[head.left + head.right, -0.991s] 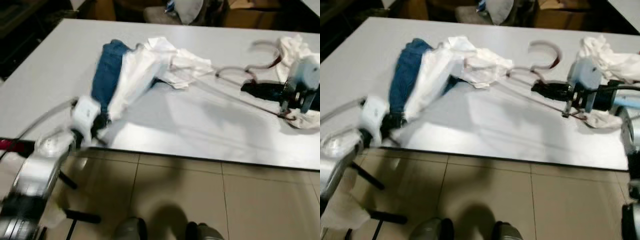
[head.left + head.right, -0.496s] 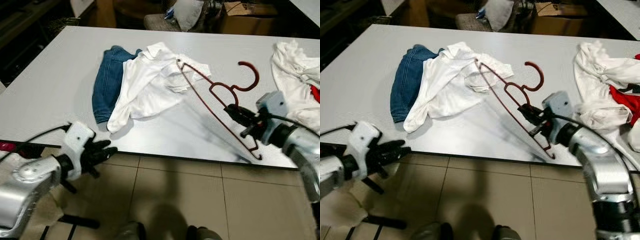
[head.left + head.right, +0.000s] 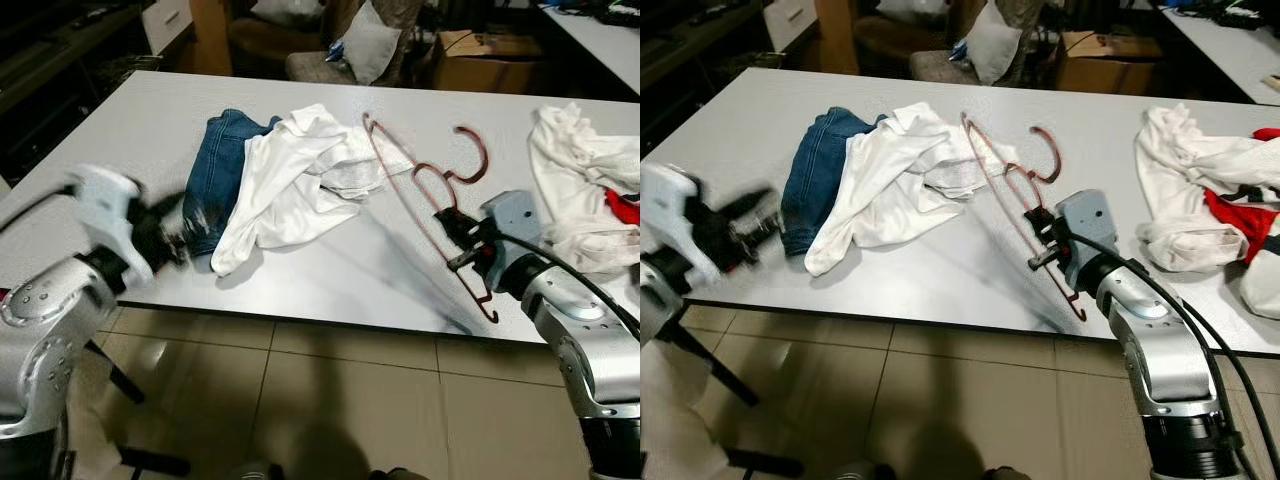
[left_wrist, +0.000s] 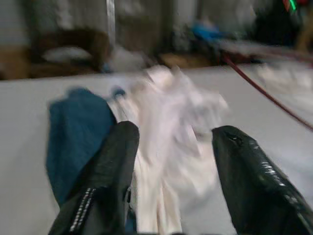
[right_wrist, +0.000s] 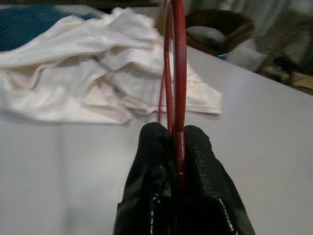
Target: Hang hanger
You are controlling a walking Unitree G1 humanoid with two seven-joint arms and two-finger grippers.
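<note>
A dark red wire hanger [image 3: 425,185] stands tilted above the grey table [image 3: 120,130], its hook [image 3: 472,152] pointing away from me. My right gripper [image 3: 448,222] is shut on the hanger's shoulder wire; the right wrist view shows the wire pinched between the fingertips [image 5: 161,142]. A white shirt [image 3: 290,180] lies crumpled on the table beside the hanger, partly over folded blue jeans [image 3: 215,165]. My left gripper [image 4: 171,142] is open and blurred, held over the table's near left edge just short of the jeans [image 4: 73,132].
A heap of white clothes [image 3: 580,190] with a red item [image 3: 625,205] lies at the table's right end. Behind the table stand a chair with a cushion [image 3: 365,45] and a cardboard box [image 3: 480,60]. Tiled floor [image 3: 330,400] lies below the near edge.
My left arm has risen from below the table edge to over the table near the jeans. The right gripper keeps its hold on the hanger, now standing more upright.
</note>
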